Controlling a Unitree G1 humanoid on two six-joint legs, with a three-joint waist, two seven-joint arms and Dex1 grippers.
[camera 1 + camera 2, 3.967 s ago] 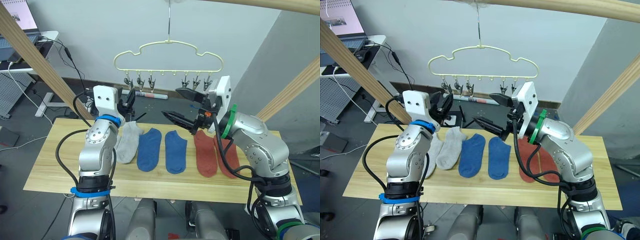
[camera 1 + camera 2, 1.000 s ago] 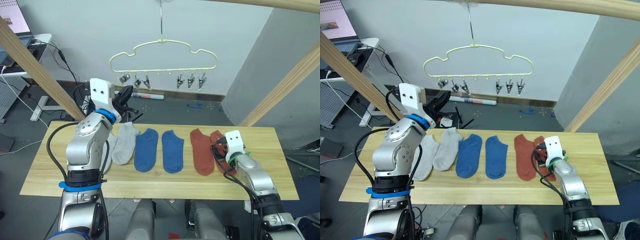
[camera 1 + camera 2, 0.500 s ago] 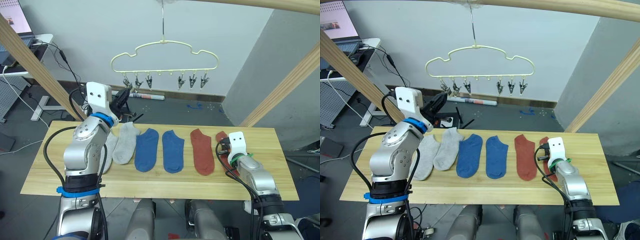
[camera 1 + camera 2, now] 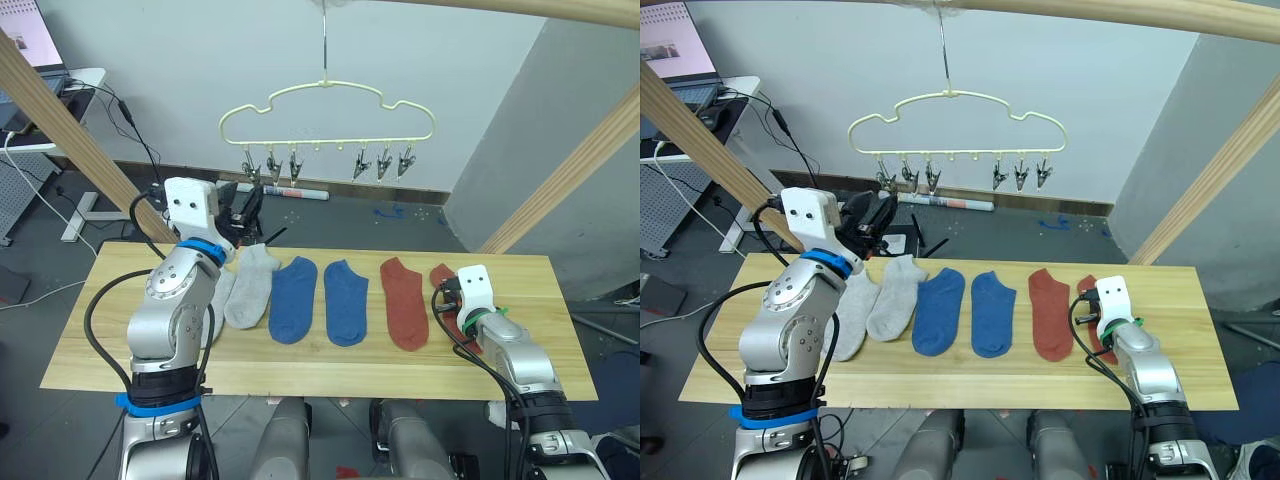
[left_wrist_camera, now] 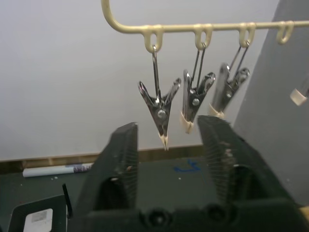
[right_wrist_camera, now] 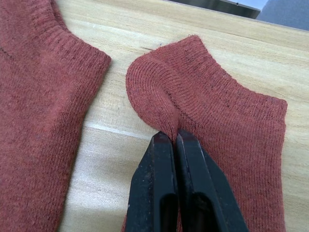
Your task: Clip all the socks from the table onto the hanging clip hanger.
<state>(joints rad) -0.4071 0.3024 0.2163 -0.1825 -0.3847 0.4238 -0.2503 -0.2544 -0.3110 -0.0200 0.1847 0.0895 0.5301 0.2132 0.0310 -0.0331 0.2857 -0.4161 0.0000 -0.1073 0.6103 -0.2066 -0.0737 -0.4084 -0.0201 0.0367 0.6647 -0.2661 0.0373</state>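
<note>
Since four seconds ago my right arm has come down from beside the clip hanger (image 4: 327, 103) to the table (image 4: 300, 355), and my right gripper (image 6: 174, 137) now sits at the right-hand rust red sock (image 6: 227, 130). My left gripper (image 5: 166, 145) has stayed raised over the far left part of the table, though in the last half second it has drawn back a little from the hanger.

My right wrist view shows what the head views cannot: my two black fingers are pressed together on a pinched-up fold at the edge of that sock, with the fabric bunched into a ridge just ahead of the tips. The other rust red sock (image 6: 38, 96) lies flat just beside it, apart from it, with bare wood between them. From the head views, the gripper itself is mostly hidden behind my white wrist housing.

My left wrist view looks up at the hanger's pale yellow bar, where three metal clips (image 5: 161, 108) hang close together. My left fingers are partly open and hold nothing, and the leftmost clip shows in the gap between them.

The head views give the whole row on the table: two light grey socks (image 4: 250, 285) at the left, two blue socks (image 4: 320, 300) in the middle, the red pair at the right.
</note>
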